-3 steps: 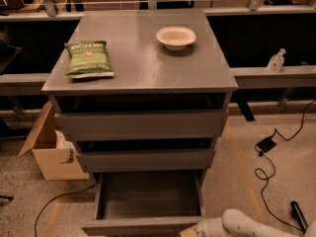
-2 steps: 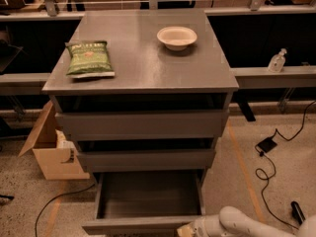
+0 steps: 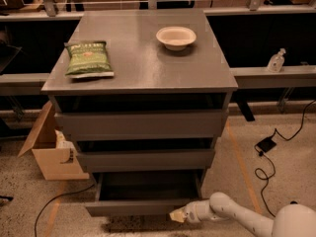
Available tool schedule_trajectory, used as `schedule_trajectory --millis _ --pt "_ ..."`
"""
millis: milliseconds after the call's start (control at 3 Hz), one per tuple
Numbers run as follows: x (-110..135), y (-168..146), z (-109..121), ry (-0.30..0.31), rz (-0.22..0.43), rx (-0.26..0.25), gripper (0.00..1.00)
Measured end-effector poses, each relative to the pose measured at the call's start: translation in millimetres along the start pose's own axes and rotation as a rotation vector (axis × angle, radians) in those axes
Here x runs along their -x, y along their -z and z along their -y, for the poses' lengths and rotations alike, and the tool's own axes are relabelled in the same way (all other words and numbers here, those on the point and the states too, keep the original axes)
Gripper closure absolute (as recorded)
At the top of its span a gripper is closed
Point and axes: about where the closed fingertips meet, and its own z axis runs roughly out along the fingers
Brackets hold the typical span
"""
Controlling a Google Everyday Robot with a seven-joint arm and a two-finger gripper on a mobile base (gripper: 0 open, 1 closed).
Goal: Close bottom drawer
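The bottom drawer [image 3: 138,207] is the lowest grey drawer of the cabinet [image 3: 140,58]. It stands pulled out, with its dark inside showing behind the plain flat front. My gripper [image 3: 178,215] is at the bottom of the view, on the end of the white arm [image 3: 232,214] that comes in from the lower right. Its tip is against the right end of the drawer's front. The middle drawer [image 3: 145,159] and the wide top drawer [image 3: 142,124] sit above, each slightly out.
A green chip bag [image 3: 88,59] and a white bowl [image 3: 176,36] lie on the cabinet top. An open cardboard box [image 3: 49,149] stands on the floor to the left. Black cables and a power brick [image 3: 266,144] lie on the floor to the right.
The gripper has moved left along the drawer front and pressed it. The bottom drawer has slid partway in, and shows less of its inside than before.
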Motion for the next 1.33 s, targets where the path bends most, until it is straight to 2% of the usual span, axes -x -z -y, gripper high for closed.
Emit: schedule_trajectory --millis 667,1333 --pt "4.9 -4.0 5.3 0.004 0.015 0.01 1.0" --pt "38.3 -11.7 22.6 0.082 0.037 0.026 1.0"
